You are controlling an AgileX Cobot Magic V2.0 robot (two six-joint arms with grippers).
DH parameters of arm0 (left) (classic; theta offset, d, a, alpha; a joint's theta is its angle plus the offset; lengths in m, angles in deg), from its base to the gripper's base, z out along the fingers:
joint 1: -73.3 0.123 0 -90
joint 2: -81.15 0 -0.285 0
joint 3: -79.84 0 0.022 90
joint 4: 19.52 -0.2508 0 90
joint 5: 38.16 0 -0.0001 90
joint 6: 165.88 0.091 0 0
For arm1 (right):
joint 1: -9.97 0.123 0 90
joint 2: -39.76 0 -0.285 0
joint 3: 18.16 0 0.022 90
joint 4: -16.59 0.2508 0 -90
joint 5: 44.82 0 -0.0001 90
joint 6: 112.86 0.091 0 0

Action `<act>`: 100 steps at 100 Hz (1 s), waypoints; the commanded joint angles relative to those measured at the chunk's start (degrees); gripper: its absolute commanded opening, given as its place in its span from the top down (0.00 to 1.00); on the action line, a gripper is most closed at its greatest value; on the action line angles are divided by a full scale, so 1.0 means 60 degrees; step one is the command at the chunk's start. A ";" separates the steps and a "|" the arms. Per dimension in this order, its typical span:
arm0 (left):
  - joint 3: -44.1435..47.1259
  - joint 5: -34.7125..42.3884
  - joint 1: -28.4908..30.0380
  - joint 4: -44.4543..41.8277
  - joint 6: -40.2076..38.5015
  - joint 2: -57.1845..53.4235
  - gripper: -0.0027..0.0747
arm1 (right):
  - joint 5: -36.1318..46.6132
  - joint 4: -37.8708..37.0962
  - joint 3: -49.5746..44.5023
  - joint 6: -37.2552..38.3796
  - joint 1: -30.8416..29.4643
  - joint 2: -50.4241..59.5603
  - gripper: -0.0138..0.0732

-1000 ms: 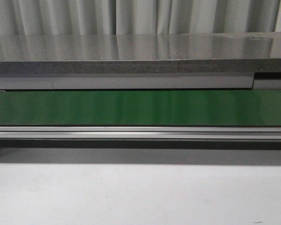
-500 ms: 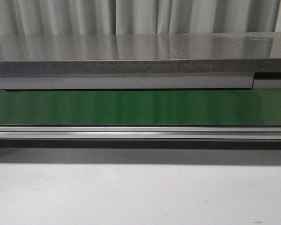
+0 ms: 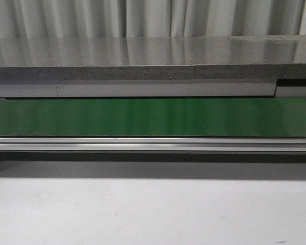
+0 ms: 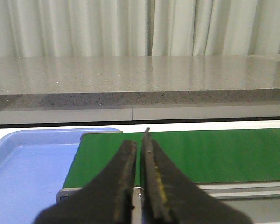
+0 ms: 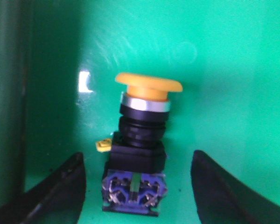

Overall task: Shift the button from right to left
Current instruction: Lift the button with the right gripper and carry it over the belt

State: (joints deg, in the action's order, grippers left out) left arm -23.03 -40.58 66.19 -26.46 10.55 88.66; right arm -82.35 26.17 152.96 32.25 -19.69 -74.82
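The button (image 5: 140,149) lies on its side on the shiny green belt (image 5: 224,70), and only the right wrist view shows it. Its yellow head points away from the right gripper (image 5: 136,186), and its black body sits between the two dark fingers (image 5: 60,191). The fingers are spread wide, one on each side of the button, and neither one touches it. So the job looks like it is at the grabbing step: the right gripper is lined up but has not closed.

Next, I think the fingers need to squeeze the black body, not the round head, because the head could slip out.

The left gripper (image 4: 141,186) is almost shut, with just a thin gap and nothing in it. It hangs near the end of the green belt, just beside a blue tray (image 4: 28,163).

In the front view the green belt (image 3: 143,117) has no button on it and no arm shows.
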 commanded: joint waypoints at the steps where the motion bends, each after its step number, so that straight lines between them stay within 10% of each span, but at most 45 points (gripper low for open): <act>1: 0.0390 0.0760 -0.0051 0.0013 -0.0039 -0.0347 0.96 | 0.0282 0.0051 0.0299 -0.0122 -0.0140 0.0207 0.32; 21: 0.0390 0.0760 -0.0051 0.0013 -0.0039 -0.0347 0.96 | 0.0250 0.0068 0.0299 -0.0122 -0.0316 -0.0199 0.34; 46: 0.0390 0.0760 -0.0051 0.0013 -0.0039 -0.0347 0.96 | -0.0179 0.0141 0.0557 -0.0122 -0.0385 -0.0209 0.66; 100: 0.0390 0.0760 -0.0051 0.0013 -0.0039 -0.0347 0.96 | -0.1578 0.1512 0.1051 0.0511 -0.0212 0.2110 0.67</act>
State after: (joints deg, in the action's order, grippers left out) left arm -23.03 -40.58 66.19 -26.46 10.55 88.66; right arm -91.63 32.57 157.48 34.21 -21.54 -67.95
